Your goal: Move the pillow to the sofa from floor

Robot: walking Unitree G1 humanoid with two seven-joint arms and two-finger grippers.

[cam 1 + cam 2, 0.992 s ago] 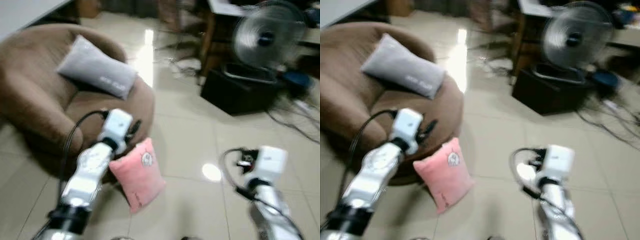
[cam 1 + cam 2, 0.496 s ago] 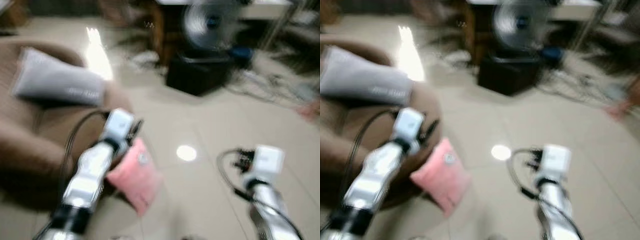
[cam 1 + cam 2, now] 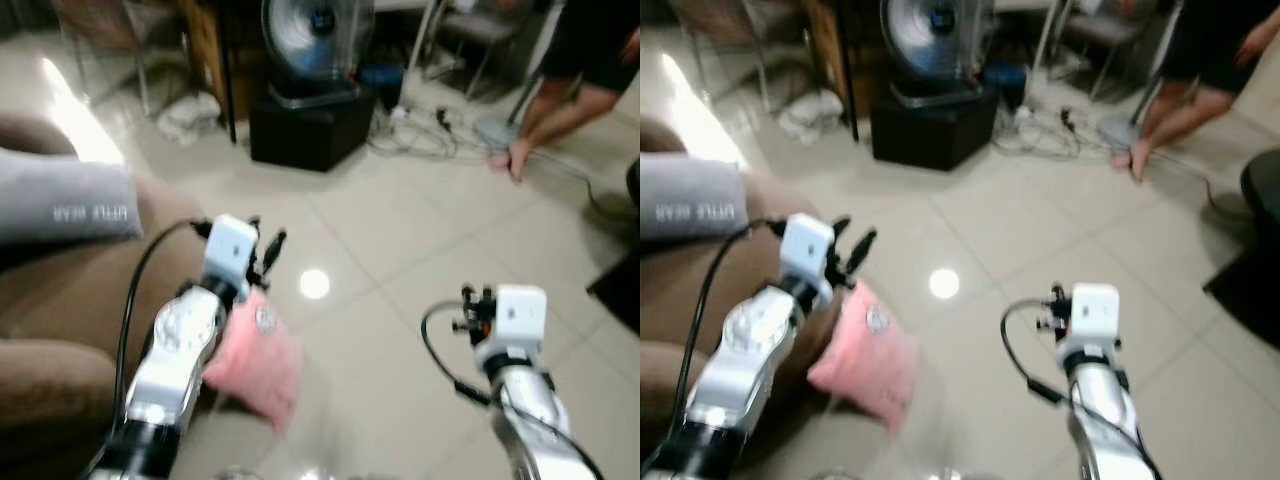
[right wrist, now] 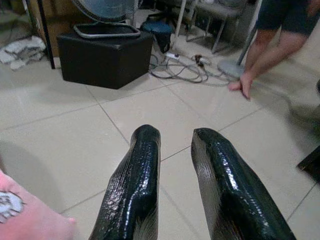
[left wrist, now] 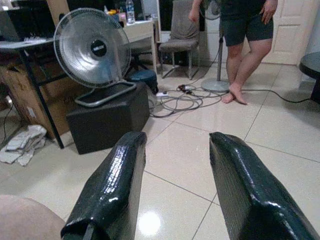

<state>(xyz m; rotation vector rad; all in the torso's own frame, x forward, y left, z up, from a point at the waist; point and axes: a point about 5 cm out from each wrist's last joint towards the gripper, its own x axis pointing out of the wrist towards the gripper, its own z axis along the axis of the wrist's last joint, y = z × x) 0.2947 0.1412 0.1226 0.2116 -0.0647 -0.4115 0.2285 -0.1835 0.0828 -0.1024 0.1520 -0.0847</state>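
**Pink pillow on floor by sofa, both grippers empty**

Pink pillow [image 3: 252,355] lies on tile floor [image 3: 400,270], leaning against front of brown sofa [image 3: 60,330]. Grey pillow [image 3: 62,208] sits on sofa seat, well apart from pink one. L gripper [image 3: 262,250] hovers just above pink pillow, fingers [image 5: 107,190] spread, nothing held. R gripper [image 4: 172,200] out over floor, away from sofa, fingers slightly apart, empty. Fan [image 3: 305,35] on black box [image 3: 305,130] far beyond pillow; person's legs [image 3: 545,110] near cables.
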